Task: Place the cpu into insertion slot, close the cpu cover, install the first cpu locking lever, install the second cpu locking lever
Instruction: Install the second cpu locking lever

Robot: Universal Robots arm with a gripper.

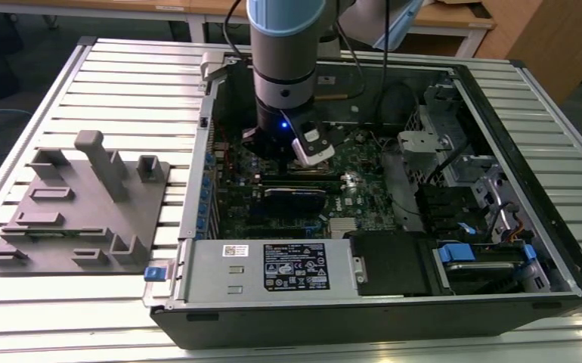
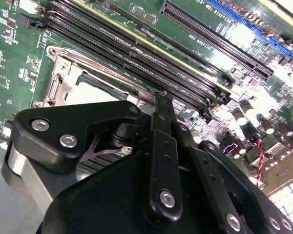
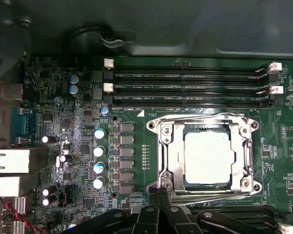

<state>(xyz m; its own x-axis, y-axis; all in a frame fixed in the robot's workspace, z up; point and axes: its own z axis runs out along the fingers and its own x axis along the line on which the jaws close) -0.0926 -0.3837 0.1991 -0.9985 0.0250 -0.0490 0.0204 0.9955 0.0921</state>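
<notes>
The cpu (image 3: 207, 157), a pale square chip, lies flat in the insertion slot (image 3: 250, 187) on the green board. The cpu cover (image 3: 172, 161), a silver frame, lies down around it, and the chip shows through its window. Thin wire levers run along two opposite sides of the socket, one (image 3: 200, 118) by the long memory slots and one (image 3: 212, 194) on the gripper's side. My gripper (image 3: 157, 194) is shut, its black fingertips (image 2: 159, 100) together at one corner of the socket frame, by the end of the nearer lever. In the exterior view the gripper (image 1: 306, 155) reaches down inside the open computer case.
Long black memory slots (image 3: 185, 87) run beside the socket. Capacitors (image 3: 99, 151) stand in a row on its other side. The case walls (image 1: 533, 121) ring the board, with a grey labelled box (image 1: 261, 266) at the front. A grey fixture plate (image 1: 79, 208) lies at the exterior view's left.
</notes>
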